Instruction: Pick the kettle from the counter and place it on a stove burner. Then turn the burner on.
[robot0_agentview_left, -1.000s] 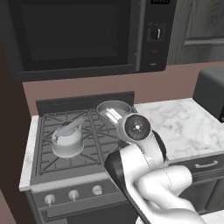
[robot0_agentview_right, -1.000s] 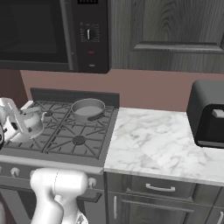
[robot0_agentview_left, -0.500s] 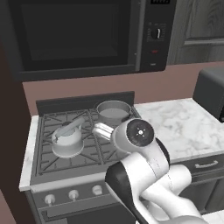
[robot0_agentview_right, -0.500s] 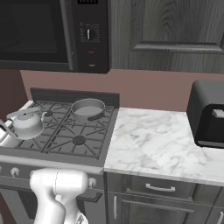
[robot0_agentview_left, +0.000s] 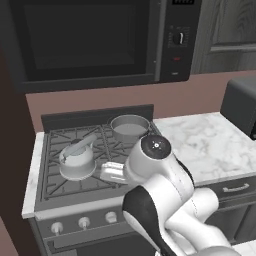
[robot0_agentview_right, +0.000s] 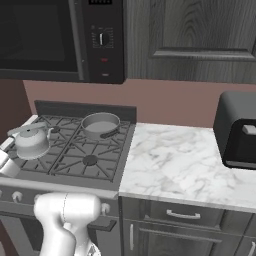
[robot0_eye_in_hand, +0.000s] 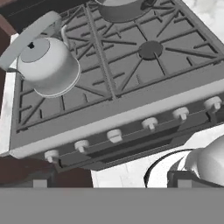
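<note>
One kettle (robot0_agentview_left: 76, 160) sits upright on the front-left grate of the stove (robot0_agentview_right: 70, 155), over a stove burner, and nothing grips it. One straight-sided grey pot (robot0_agentview_left: 129, 128) stands on the back-right grate. The front-right burner cap (robot0_eye_in_hand: 150, 49) is bare under its star-spoked grate. The hand view alone counts six silver knobs (robot0_eye_in_hand: 114, 135) in a row along the stove front; the left base view shows three. The right base view adds the marble counter (robot0_agentview_right: 185, 165) and one dark toaster (robot0_agentview_right: 239, 130). The gripper's jaws stand wide apart, holding nothing.
</note>
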